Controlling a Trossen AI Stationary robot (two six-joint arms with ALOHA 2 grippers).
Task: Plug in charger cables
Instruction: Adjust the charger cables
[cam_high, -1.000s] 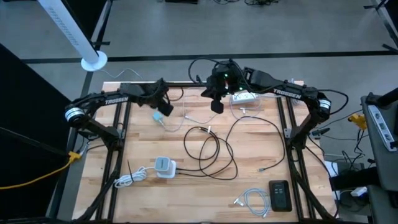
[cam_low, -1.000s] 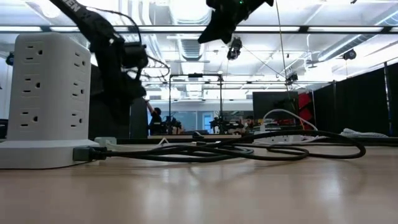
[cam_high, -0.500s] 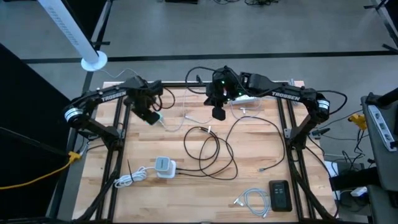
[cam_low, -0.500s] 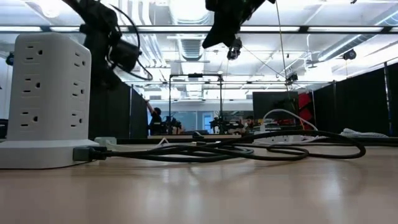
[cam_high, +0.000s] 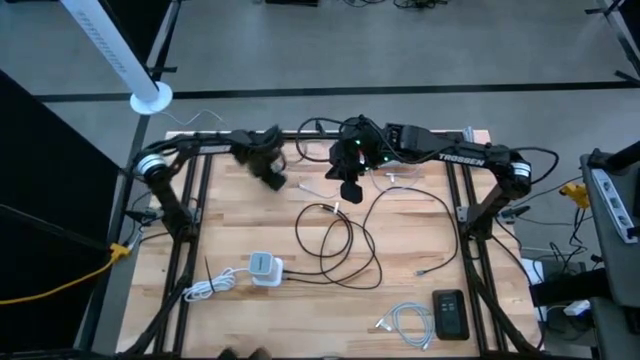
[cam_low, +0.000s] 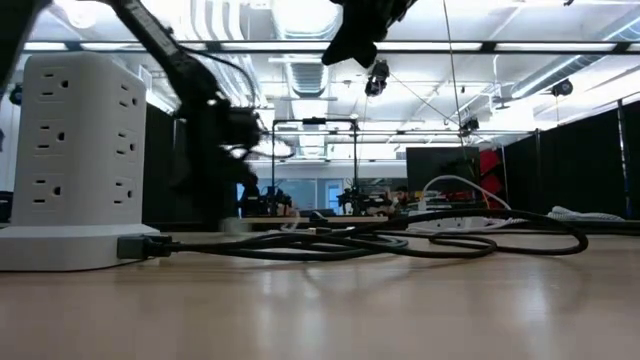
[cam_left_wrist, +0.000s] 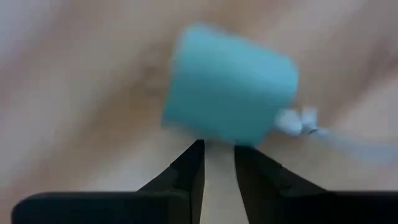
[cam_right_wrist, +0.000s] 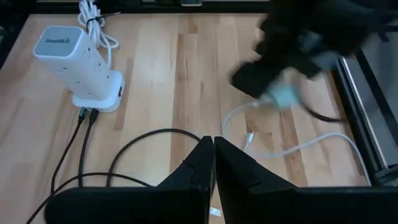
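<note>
Several charger cables lie on the table (cam_high: 230, 230): one long black cable (cam_high: 345, 245) looped in loose coils across the middle and running to a white tower-shaped power strip (cam_high: 264, 267) near the left front, one thin white cable (cam_high: 315, 188) trailing across the far middle of the wood, and one short pale cable (cam_high: 405, 322) bundled near the front right beside a black rectangular device (cam_high: 450, 313). Beside the tower lies a bundled white cord (cam_high: 212, 286). Two dark arms reach in from the left and right sides. The left gripper (cam_left_wrist: 217, 163) holds a light-blue cube adapter (cam_left_wrist: 230, 84) whose white lead runs off to one side; its jaws stand slightly parted with bare wood showing between them, the adapter at their tips. The right gripper (cam_right_wrist: 213, 149) hangs raised over the far centre, above the black loops, its jaws pressed nearly together with only a hairline gap and nothing visible between them (the low view shows it well clear of the surface). The table is pale butcher-block wood with dark metal frame rails along both sides. Around it is grey floor, with a white perforated post (cam_high: 120, 60) on a round base at the far left. Across the table at surface height, a bright room with strip ceiling lights and black curtains shows beyond.
</note>
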